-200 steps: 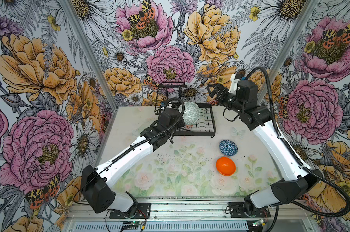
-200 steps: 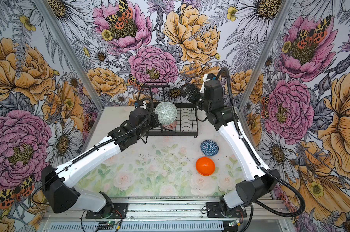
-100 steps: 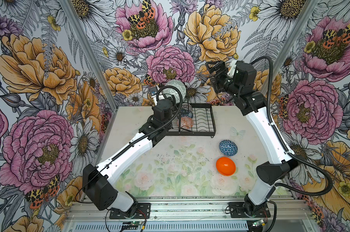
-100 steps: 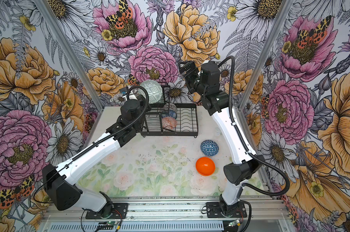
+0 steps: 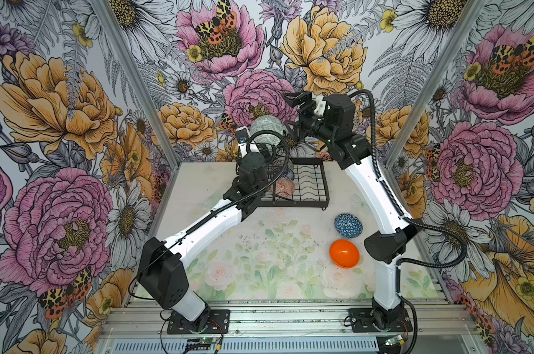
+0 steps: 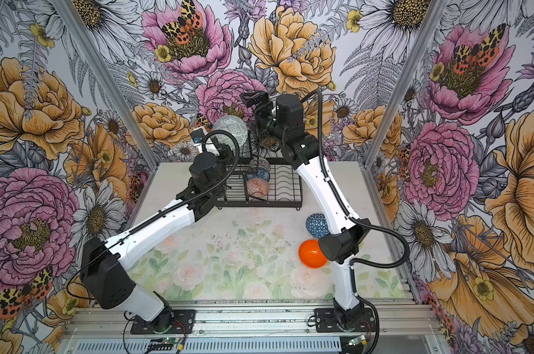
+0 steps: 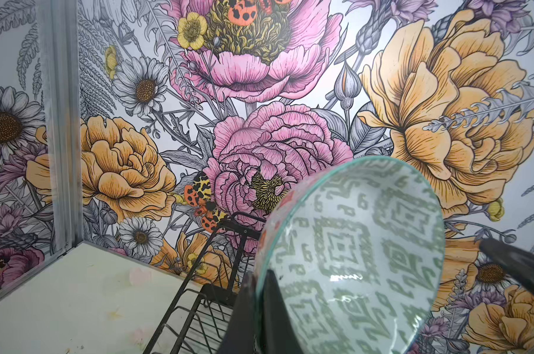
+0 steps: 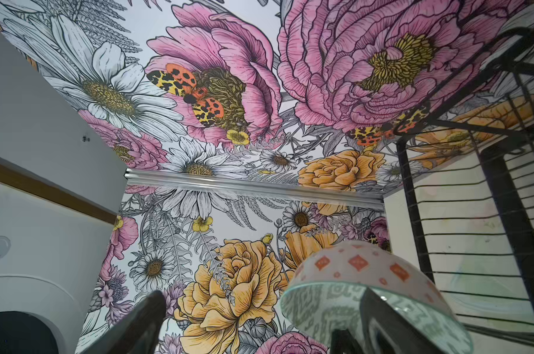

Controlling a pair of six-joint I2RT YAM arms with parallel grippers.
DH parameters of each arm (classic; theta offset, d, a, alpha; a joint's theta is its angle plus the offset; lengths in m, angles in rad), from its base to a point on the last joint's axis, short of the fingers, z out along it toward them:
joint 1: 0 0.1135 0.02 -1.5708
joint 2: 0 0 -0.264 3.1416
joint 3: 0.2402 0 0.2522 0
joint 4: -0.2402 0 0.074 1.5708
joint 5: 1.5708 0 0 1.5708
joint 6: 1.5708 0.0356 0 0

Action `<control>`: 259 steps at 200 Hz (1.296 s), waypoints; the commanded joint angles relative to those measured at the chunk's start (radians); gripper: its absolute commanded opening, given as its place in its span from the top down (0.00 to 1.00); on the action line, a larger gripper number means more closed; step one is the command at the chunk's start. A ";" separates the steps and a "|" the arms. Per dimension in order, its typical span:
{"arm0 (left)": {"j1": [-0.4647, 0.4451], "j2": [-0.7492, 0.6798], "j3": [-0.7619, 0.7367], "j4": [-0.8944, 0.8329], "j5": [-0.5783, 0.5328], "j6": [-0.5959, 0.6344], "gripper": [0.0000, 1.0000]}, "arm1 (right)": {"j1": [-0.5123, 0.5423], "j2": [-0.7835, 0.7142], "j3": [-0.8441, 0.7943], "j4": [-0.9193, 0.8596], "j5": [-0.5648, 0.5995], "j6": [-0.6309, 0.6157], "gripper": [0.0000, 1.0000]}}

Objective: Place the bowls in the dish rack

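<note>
Now the left claw (image 5: 260,146), clamped on the rim of the green bowl (image 5: 266,130), has raised it high over the rack (image 5: 316,181); the right claw (image 5: 291,113) gapes empty beside it; likely a handover.

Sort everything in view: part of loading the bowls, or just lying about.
Job: green-patterned bowl in the left gripper, dish rack, orange-patterned bowl and blue-speckled bowl racked, blue triangle bowl, plain orange bowl.
Lying about: only the floral table mat, flowered walls.
</note>
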 commanded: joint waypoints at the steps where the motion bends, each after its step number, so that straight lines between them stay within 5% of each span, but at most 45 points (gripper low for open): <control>1: -0.016 0.010 -0.005 0.157 -0.010 0.090 1.00 | 0.005 0.024 0.033 0.009 -0.024 0.041 0.02; 110: -0.049 0.100 0.031 0.272 -0.003 0.288 1.00 | 0.027 0.054 0.025 0.009 -0.033 0.086 0.20; 206: -0.087 0.120 0.019 0.411 -0.040 0.479 1.00 | 0.025 0.063 -0.009 0.008 -0.029 0.084 0.52; 259: -0.098 0.120 0.008 0.448 -0.054 0.530 1.00 | 0.021 0.058 -0.035 0.008 -0.027 0.075 0.59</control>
